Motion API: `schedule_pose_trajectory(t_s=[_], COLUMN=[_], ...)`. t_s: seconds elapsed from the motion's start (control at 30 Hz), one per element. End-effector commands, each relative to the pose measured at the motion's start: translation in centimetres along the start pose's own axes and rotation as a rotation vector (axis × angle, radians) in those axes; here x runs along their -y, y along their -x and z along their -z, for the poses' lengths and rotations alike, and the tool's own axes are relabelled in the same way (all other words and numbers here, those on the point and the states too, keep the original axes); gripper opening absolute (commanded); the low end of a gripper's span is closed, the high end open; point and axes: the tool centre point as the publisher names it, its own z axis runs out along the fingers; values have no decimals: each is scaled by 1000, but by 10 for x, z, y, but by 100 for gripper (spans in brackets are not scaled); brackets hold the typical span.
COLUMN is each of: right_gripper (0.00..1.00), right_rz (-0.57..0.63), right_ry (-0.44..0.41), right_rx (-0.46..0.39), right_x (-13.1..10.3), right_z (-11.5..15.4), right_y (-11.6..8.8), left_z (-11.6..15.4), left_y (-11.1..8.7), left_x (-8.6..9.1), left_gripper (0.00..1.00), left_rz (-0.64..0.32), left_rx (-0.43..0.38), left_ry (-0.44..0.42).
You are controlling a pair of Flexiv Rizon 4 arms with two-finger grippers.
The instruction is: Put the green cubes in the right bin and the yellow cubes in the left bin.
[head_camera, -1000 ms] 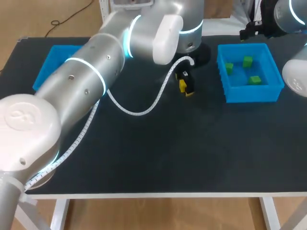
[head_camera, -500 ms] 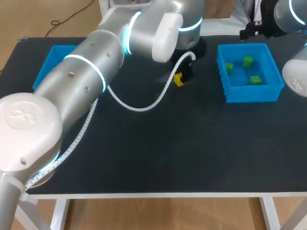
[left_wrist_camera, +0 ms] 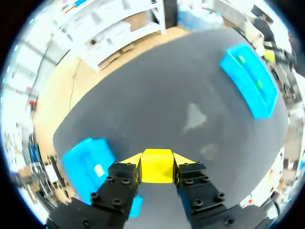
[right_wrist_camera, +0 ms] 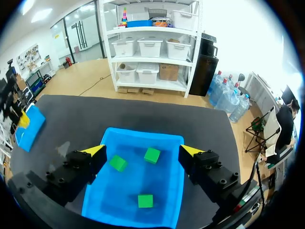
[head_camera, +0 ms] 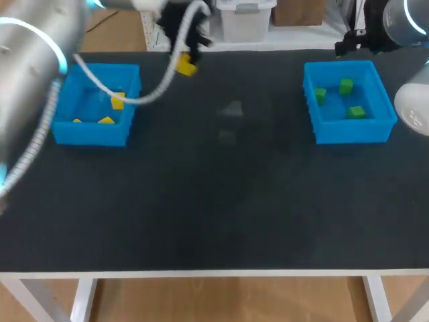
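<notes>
The left arm [head_camera: 33,47] has swung away from the middle of the bench's far side, where it stood a second ago. It now reaches along the far edge toward the left corner and no longer stretches across the black-topped bench [head_camera: 228,201]. The left gripper [left_wrist_camera: 157,161] is clamped on a small yellow cube [head_camera: 186,65], with one yellow-tipped finger on each side. The cube hangs clear of the bench top near the far edge, just to the right of the left blue plastic bin [head_camera: 94,133] and not yet over it. That bin stands by the far left corner and has three yellow cubes [head_camera: 118,102] in it. By the far right corner, the right blue plastic bin [head_camera: 355,132] holds three green cubes [head_camera: 346,85]. The right gripper [right_wrist_camera: 143,151] hangs above it with its fingers spread wide and nothing between them. Every other cube I can see is already in a bin, so the carried one looks to me like the last of the sorting. The lift and most of the carry are done. What remains, I'd judge, is a short move leftward until the cube is over the bin's opening, then a release. The risk I'd watch is letting go too early, with the cube above the bin's right-hand wall rather than its floor.
</notes>
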Motion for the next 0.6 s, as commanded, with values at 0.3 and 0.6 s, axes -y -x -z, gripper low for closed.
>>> schedule_pose_trajectory(t_s=[0.3, 0.6], right_gripper=[100, 100], right_rz=[0, 0], right_ry=[-2, -2], right_rx=[4, 4], right_x=[0, 0], right_z=[2, 2], right_y=[-2, -2], left_z=[9, -26], left_y=[-168, -190], left_x=[-113, -120], left_gripper=[0, 0], left_rz=[540, 609], left_rx=[224, 169], left_ry=[17, 6])
